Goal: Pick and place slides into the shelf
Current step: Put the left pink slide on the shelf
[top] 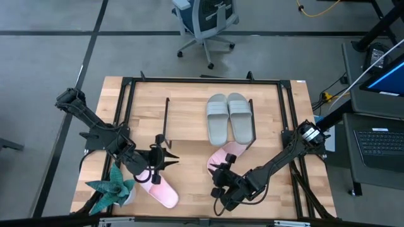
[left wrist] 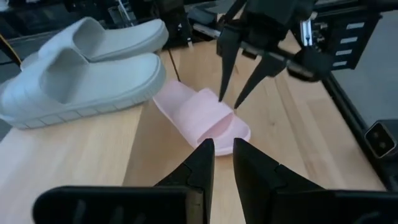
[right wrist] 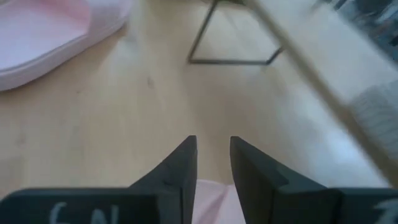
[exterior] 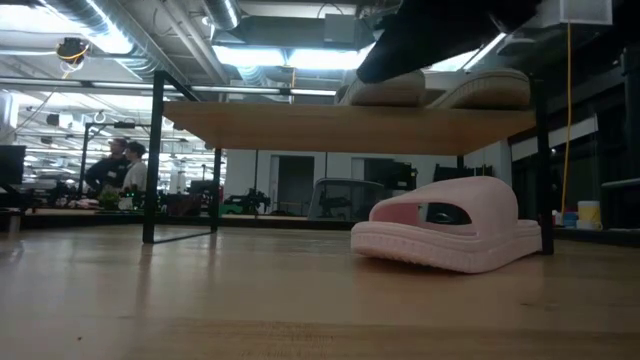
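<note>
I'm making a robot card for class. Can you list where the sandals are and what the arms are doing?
grey-green slides: two, side by side on the shelf
first pink slide: on the table by the shelf
second pink slide: near the plant
right gripper: open, above first pink slide
left gripper: open, empty

Grey concrete floor [top: 50,75] with dark seams surrounds the light wooden surface [top: 189,94]. A white swivel chair [top: 205,22] on castors stands beyond its far edge. To the right sits a dark desk [top: 379,120] with a keyboard [top: 379,140] and a blue-lit screen [top: 388,79]. The low view shows an open workshop: exposed ceiling ducts [exterior: 150,35], bright strip lights [exterior: 290,58], and 2 people [exterior: 120,165] far off at the left
</note>
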Robot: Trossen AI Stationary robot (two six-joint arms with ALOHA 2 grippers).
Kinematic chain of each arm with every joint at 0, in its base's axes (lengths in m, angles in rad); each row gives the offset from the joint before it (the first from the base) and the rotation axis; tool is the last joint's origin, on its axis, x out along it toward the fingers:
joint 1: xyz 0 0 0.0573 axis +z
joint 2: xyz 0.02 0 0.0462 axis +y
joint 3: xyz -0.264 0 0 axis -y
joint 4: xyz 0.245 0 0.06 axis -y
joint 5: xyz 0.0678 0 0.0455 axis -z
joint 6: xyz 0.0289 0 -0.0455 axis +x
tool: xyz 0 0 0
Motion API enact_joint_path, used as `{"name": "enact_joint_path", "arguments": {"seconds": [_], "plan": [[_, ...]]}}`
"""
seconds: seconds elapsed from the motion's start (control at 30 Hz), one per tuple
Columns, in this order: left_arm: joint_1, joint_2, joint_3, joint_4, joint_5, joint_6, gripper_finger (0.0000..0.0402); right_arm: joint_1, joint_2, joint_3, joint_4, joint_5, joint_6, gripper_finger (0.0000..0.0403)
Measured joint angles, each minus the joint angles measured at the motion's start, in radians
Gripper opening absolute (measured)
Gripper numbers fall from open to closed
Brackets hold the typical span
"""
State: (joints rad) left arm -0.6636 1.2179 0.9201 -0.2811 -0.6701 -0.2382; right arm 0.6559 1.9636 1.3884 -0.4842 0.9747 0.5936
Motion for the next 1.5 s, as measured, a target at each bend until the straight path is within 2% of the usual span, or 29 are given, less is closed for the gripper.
{"name": "enact_joint_path", "arguments": {"seconds": [0.13, 0.27, 0.37, 0.53, 0.63, 0.7, 0.9, 1.13, 1.27, 1.37, 1.5], "plan": [[0.0, 0.0, 0.082, -0.121, 0.0, -0.064, 0.0052, -0.005, 0.0, 0.0, -0.014, 0.019, 0.002, 0.0097], [0.0, 0.002, 0.146, -0.236, 0.008, -0.159, 0.0052, -0.02, 0.0, -0.009, -0.013, -0.009, 0.043, 0.0097], [0.002, 0.004, 0.185, -0.349, 0.065, -0.22, 0.0052, -0.027, 0.0, -0.028, -0.01, -0.048, 0.056, 0.0097], [0.035, 0.004, 0.204, -0.556, 0.19, -0.411, 0.0052, -0.02, 0.0, -0.037, 0.003, -0.062, 0.079, 0.0097], [0.051, 0.004, 0.195, -0.623, 0.242, -0.43, 0.0052, -0.009, 0.0, -0.037, 0.006, -0.06, 0.08, 0.0097], [0.054, 0.005, 0.19, -0.662, 0.24, -0.41, 0.0052, -0.005, 0.0, -0.037, 0.009, -0.06, 0.08, 0.0097], [0.055, -0.062, 0.122, -0.626, 0.279, -0.37, 0.005, 0.014, 0.0, -0.037, 0.018, -0.06, 0.082, 0.0097], [0.07, -0.366, -0.076, -0.48, 0.297, -0.383, 0.0007, 0.016, 0.0, -0.037, 0.017, -0.054, 0.083, 0.0097], [0.087, -0.546, -0.182, -0.376, 0.316, -0.435, 0.0008, 0.015, 0.0, -0.037, 0.019, -0.052, 0.081, 0.0097], [0.097, -0.62, -0.24, -0.313, 0.38, -0.467, 0.0011, 0.009, 0.0, -0.037, 0.024, -0.053, 0.082, 0.0097], [0.103, -0.646, -0.293, -0.297, 0.435, -0.491, 0.0012, -0.004, 0.0, -0.037, 0.031, -0.052, 0.078, 0.0097]]}}
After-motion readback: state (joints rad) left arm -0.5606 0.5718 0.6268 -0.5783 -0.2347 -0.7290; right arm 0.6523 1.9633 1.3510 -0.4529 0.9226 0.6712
